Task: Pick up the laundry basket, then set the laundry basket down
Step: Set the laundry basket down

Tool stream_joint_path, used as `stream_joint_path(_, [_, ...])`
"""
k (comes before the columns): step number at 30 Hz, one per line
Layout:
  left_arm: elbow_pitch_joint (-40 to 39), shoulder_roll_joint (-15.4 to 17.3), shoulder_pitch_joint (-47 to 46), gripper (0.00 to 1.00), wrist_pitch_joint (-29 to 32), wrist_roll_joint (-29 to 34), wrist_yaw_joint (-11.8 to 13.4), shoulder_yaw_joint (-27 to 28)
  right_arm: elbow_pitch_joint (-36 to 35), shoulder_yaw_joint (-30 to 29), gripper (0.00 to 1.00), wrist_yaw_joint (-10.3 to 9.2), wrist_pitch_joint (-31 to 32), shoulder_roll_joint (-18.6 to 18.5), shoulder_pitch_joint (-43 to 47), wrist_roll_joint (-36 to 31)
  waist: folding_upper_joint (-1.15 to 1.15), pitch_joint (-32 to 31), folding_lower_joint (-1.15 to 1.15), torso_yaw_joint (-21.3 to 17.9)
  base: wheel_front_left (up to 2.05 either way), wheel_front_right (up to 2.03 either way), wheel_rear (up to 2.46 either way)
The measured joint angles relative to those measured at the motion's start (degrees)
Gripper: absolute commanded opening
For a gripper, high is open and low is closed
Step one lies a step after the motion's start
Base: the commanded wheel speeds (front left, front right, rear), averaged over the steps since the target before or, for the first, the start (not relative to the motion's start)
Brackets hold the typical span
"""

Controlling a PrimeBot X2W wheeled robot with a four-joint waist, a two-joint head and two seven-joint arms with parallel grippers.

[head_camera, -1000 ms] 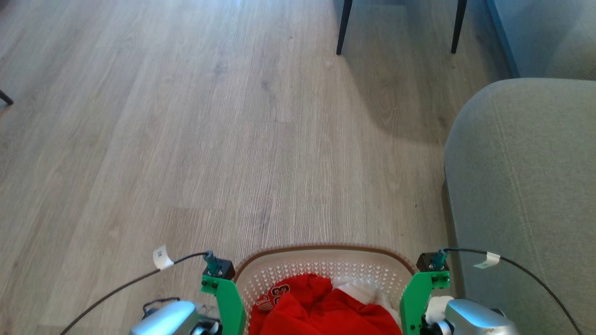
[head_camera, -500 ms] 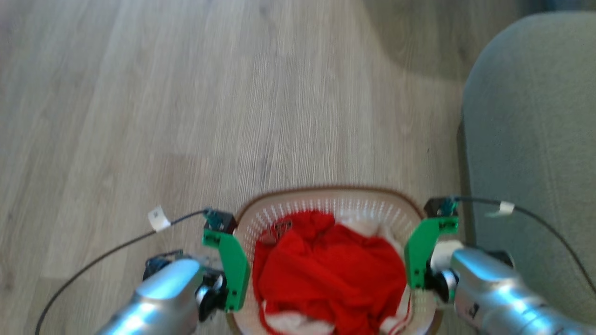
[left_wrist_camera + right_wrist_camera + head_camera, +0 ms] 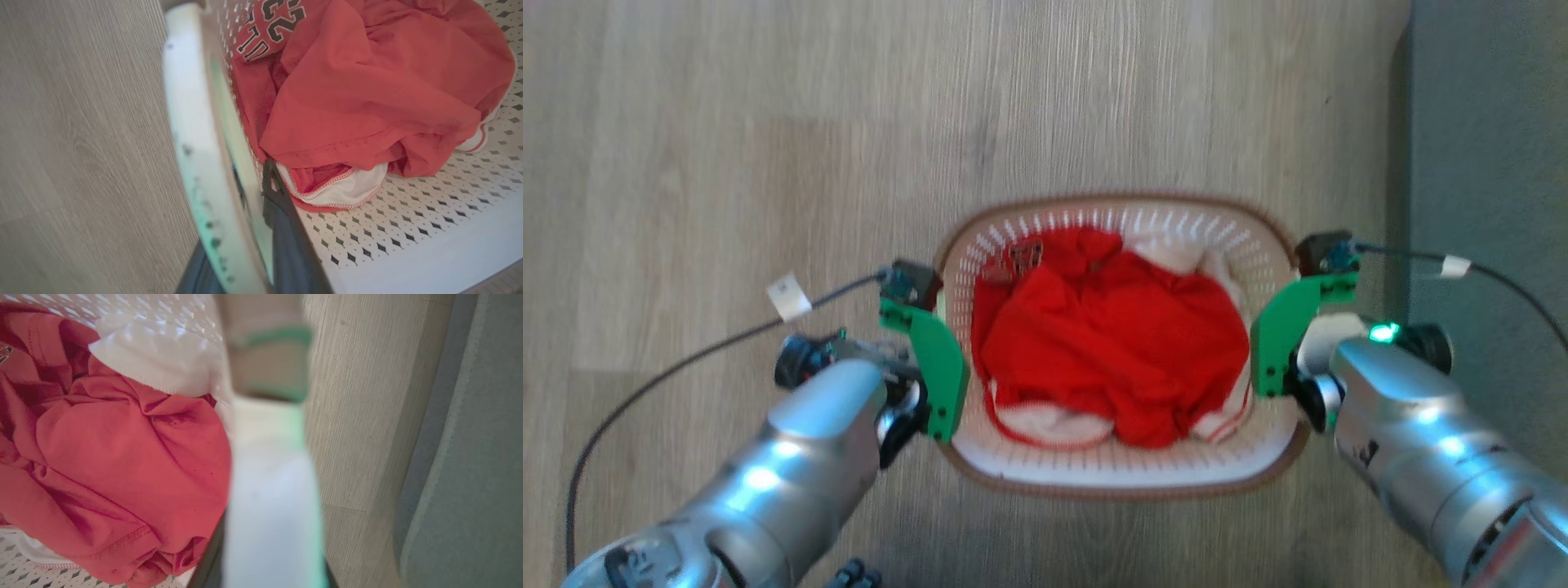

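Grippers both clamped on laundry basket (image 3: 1127, 478): left gripper (image 3: 931, 367) pinches its left rim, one finger inside the wall, one outside. The right gripper (image 3: 1278, 343) is closed on the right handle. Wood floor (image 3: 727, 163) lies under the basket, contact unclear. Grey sofa (image 3: 1478, 163) just right of basket. Red clothes (image 3: 1111, 343) heaped inside basket, white cloth (image 3: 1168, 249) at its far-right corner.

Light: bright and even; glare is seen on the right forearm (image 3: 1421, 425).
Head view: slightly blurred throughout.
Wrist views: the laundry basket (image 3: 269, 498) edge nearest the lens is defocused.
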Motion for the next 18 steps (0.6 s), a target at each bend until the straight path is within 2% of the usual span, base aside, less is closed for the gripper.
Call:
stream_joint_path(10, [0.5, -0.2, -6.0, 0.0, -7.2, 0.9, 0.0, 0.1, 1.5, -1.0, 0.0, 0.0, -4.9, -0.2, -5.9, -1.6, 0.0, 11.8, 0.0, 0.4, 0.0, 0.0, 0.0])
stream_joint_path(18, [0.3, -0.2, -8.2, 0.0, -8.2, 1.5, 0.1, 0.1, 1.9, -1.9, 0.0, 0.04, -6.2, -0.4, -7.9, -2.0, 0.0, 17.9, -0.01, 0.2, 0.0, 0.0, 0.0])
